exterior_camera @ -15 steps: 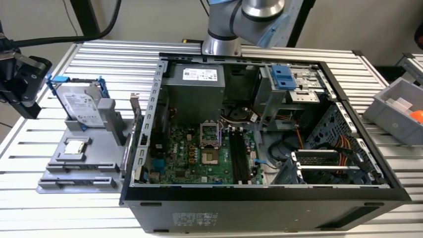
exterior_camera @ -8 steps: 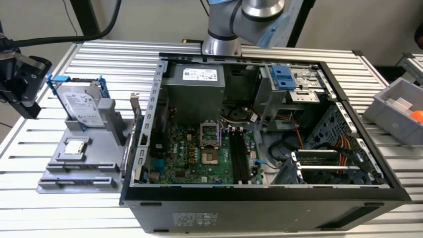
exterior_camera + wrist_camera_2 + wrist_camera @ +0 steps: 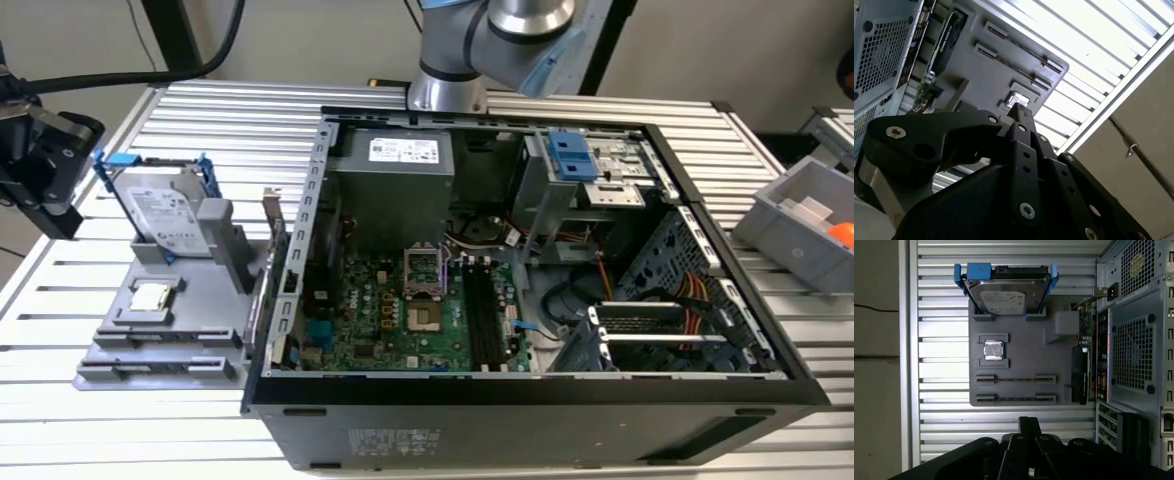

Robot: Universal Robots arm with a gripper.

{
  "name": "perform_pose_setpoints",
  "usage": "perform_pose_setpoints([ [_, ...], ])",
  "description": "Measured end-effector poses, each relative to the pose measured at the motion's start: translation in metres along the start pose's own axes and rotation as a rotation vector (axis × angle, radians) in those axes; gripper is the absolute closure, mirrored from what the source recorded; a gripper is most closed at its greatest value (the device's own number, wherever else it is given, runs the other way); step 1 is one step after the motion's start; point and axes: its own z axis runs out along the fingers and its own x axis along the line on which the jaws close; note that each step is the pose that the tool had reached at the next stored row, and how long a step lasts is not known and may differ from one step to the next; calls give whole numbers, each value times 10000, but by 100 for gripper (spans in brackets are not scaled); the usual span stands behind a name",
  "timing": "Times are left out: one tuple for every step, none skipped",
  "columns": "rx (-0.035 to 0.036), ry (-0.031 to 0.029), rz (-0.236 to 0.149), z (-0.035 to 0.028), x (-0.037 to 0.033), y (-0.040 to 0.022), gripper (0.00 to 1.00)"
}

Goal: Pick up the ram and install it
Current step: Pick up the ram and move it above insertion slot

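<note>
The end effector (image 3: 54,215) hangs over the tabletop's (image 3: 214,110) edge on the exterior view's left, above a grey fixture (image 3: 187,322) that lies just beside the open computer case (image 3: 534,395). It is closed: in both wrist views its black links overlap edge-on. Nothing sits between its tips.

On the fixture a silver hard drive (image 3: 167,215) in a blue frame stands propped at the far end. A small square processor (image 3: 151,297) lies flat nearer the middle. A black card (image 3: 1080,375) stands on edge along the side touching the case.

The first wrist view looks straight down and shows two long holder grooves (image 3: 1016,379) at the fixture's near end as thin dark lines.

The exterior view looks into the case, where the black motherboard slots (image 3: 481,312) run beside the processor socket. No ram stands in them.

A grey bin (image 3: 787,215) sits at the tabletop's edge on the exterior view's right, well apart.
</note>
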Motion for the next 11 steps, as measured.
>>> perform_pose_setpoints([
  [0,-1,0,0,0,0,100],
  [0,0,-1,0,0,0,100],
  [1,1,-1,-1,0,0,100],
  [-1,0,-15,0,0,0,100],
  [-1,3,-57,0,0,0,100],
  [-2,6,-124,0,0,1,100],
  [-3,9,-197,0,0,1,100],
  [-4,13,-280,0,0,2,100],
  [-4,18,-368,0,0,3,100],
  [-5,21,-440,0,0,3,100],
  [-6,24,-514,1,0,3,100],
])
